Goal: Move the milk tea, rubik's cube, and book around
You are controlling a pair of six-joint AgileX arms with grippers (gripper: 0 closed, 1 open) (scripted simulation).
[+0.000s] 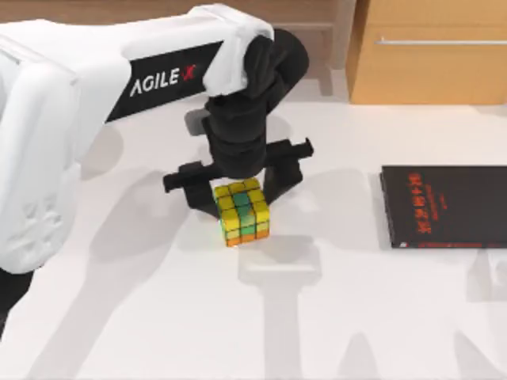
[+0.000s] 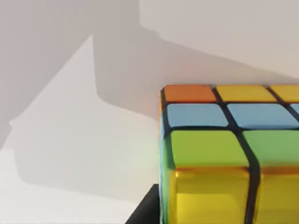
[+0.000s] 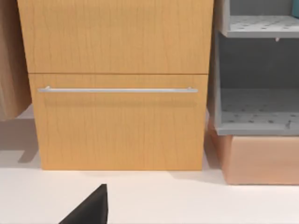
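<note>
The rubik's cube (image 1: 243,210), with yellow, green and orange stickers, is in the middle of the table. My left gripper (image 1: 242,191) comes down over it from above, a black finger on each side, and looks shut on it. In the left wrist view the rubik's cube (image 2: 229,154) is very close, with a black fingertip (image 2: 145,210) against its side. My right arm is parked; a black part of my right gripper (image 3: 88,209) shows in its wrist view. The milk tea is out of view.
A thin black book with red lettering (image 1: 447,207) lies flat at the table's right. A wooden drawer cabinet (image 1: 428,51) stands at the back right, and a grey shelf unit (image 3: 257,84) stands beside the cabinet (image 3: 117,93).
</note>
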